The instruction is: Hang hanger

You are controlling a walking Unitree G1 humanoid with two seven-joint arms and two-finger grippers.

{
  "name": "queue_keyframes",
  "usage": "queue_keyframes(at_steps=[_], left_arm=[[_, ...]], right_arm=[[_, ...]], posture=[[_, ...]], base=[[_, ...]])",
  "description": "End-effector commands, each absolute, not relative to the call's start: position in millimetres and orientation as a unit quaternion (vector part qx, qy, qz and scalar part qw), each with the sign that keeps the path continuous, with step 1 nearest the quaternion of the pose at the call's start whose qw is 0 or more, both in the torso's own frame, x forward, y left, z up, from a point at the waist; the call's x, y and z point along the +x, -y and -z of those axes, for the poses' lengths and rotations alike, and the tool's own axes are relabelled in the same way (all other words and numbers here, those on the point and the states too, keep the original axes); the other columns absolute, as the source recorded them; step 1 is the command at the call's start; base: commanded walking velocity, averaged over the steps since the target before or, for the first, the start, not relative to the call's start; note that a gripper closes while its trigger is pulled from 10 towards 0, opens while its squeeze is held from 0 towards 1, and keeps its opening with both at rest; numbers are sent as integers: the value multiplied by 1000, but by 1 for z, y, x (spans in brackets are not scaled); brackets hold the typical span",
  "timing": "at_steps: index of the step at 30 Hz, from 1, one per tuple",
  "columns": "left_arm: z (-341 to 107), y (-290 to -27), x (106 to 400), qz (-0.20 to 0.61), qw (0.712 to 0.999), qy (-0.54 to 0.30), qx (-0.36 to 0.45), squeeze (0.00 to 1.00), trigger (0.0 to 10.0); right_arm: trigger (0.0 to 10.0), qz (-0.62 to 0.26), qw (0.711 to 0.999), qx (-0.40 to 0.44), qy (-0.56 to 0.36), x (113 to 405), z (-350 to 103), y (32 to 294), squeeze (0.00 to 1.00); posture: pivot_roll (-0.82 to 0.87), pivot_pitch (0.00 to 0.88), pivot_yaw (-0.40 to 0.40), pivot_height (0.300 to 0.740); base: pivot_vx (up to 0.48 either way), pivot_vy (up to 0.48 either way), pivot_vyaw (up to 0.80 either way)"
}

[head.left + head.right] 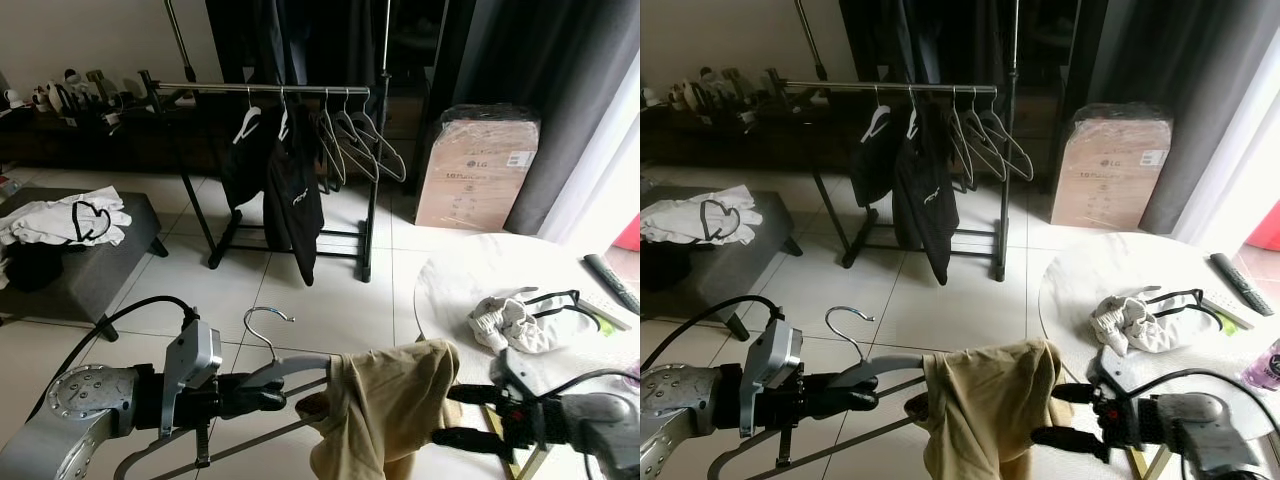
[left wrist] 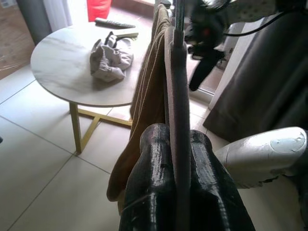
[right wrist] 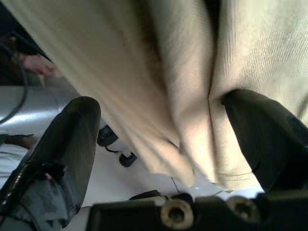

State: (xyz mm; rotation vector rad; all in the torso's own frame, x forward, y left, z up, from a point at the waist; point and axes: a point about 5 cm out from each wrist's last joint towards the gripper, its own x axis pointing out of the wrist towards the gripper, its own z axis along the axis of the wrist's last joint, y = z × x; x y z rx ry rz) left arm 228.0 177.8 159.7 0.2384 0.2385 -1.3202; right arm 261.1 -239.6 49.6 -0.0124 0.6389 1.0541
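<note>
Ahead, the garment rack (image 1: 290, 95) is holding dark clothes and empty hangers. Well short of it, the left gripper (image 1: 262, 392) is clenching a grey hanger (image 1: 285, 366) draped with a tan garment (image 1: 385, 405); the right gripper (image 1: 1065, 415) is spreading its fingers around the cloth.

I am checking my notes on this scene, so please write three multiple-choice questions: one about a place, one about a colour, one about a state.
1. Where does the white cloth with black straps lie?
A. on the round table
B. on the clothes rack
C. on the cardboard box

2. What colour is the garment draped over the held hanger?
A. red
B. tan
C. blue

3. What is the left hand doing?
A. hanging open at the side
B. resting on the round table
C. clamped shut on the hanger

Answers: 1 A, the cloth sits on the pale tabletop. 2 B, the fabric is sandy tan. 3 C, its black fingers press both sides of the hanger.
</note>
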Motion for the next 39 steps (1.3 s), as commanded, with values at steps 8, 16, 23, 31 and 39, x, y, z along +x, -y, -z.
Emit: queue_keyframes(at_steps=[8, 16, 23, 31, 39], left_arm=[[-164, -171, 228, 626, 765, -103, 115, 0, 0], [-164, -170, 230, 627, 763, -102, 119, 0, 0], [-163, -165, 232, 626, 764, -99, 119, 0, 0], [-164, -164, 234, 624, 766, -95, 122, 0, 0], [-164, -162, 235, 623, 767, -94, 122, 0, 0]], right_arm=[[10000, -567, 777, 6, -273, 259, -51, 200, 0], [10000, -575, 773, 16, -268, 259, -52, 189, 0], [2392, -515, 812, -2, -274, 268, -42, 185, 0], [0, -488, 832, 15, -264, 272, -40, 182, 0], [0, -470, 843, 23, -260, 276, -38, 182, 0]], posture=[[-65, 56, 16, 740], [-64, 66, 15, 740], [-66, 73, 17, 740], [-63, 81, 18, 740], [-63, 88, 15, 740]], base=[[0, 0, 0], [0, 0, 0], [0, 0, 0], [0, 0, 0], [0, 0, 0]])
